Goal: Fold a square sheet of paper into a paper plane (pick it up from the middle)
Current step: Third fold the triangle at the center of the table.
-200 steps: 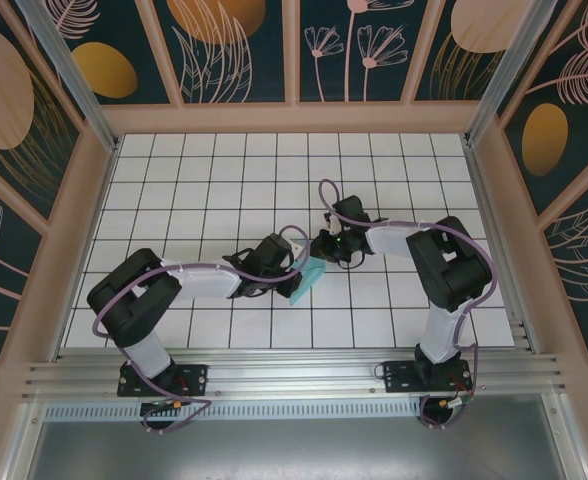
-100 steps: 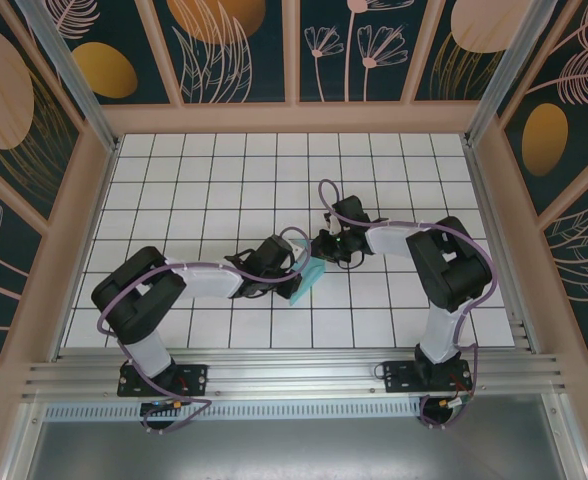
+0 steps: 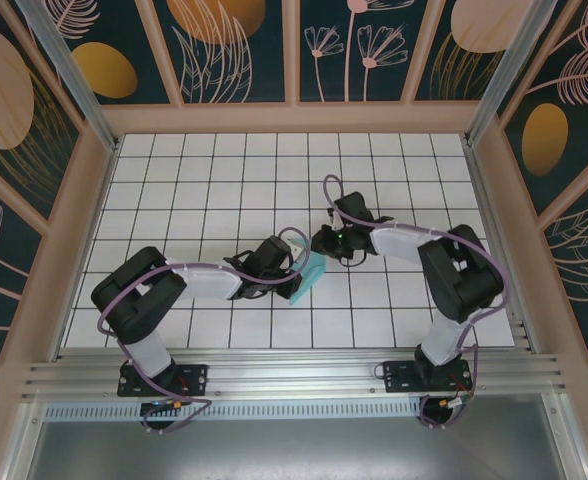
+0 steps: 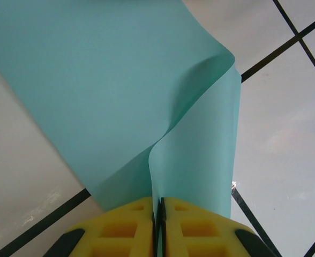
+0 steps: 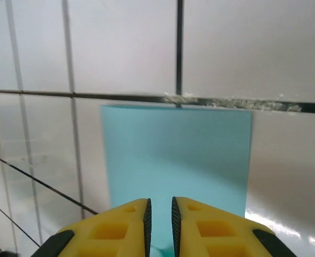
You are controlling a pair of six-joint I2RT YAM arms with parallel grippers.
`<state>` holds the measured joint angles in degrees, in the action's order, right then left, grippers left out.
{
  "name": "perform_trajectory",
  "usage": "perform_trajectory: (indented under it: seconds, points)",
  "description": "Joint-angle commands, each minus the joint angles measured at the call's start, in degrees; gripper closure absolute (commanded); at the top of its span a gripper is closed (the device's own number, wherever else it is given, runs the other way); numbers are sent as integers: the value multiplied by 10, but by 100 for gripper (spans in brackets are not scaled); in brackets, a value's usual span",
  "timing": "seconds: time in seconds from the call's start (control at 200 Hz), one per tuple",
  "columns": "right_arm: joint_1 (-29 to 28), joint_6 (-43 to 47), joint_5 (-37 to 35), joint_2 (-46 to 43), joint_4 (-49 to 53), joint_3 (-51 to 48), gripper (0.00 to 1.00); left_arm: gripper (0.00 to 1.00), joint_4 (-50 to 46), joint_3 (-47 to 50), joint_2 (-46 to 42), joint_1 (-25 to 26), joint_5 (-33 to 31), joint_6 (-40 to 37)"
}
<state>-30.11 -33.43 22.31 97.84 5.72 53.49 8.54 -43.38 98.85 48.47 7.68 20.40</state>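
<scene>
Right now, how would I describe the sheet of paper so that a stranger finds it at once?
Look at the white tiled table, near its middle. There the yellow-tipped left claw pinches the square sheet of paper, which curls over on itself. It is the only turquoise thing on the tiles.

Sheet: turquoise sheet [image 3: 310, 276], narrow folded shape, mid table [image 3: 224, 170].
L gripper [image 3: 296, 272]: touching sheet's left side.
R gripper [image 3: 321, 243]: just beyond sheet's far end.

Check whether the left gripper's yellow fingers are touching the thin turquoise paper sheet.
Touching. The left wrist view shows the left gripper pinching the thin turquoise paper sheet in the closed seam between its yellow fingers.
</scene>
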Motion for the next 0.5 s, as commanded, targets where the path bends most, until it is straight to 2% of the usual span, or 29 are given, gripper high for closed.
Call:
perform_trajectory:
  seconds: [0.0, 0.15, 0.33, 0.495]
  points:
    - [-2, -34, -28, -77, -11, -32, 80, 85, -21, 13, 16, -3, 1, -5]
    - [-9, -105, 31, -116, -108, -119, 90, 85, -19, 12, 14, -3, 4, -8]
    - [-55, -147, 44, -101, -158, -148, 93, 85, -19, 7, 18, -3, 10, -9]
    - [-62, -159, 40, -73, -159, -145, 93, 85, -25, 6, 16, -2, 9, -13]
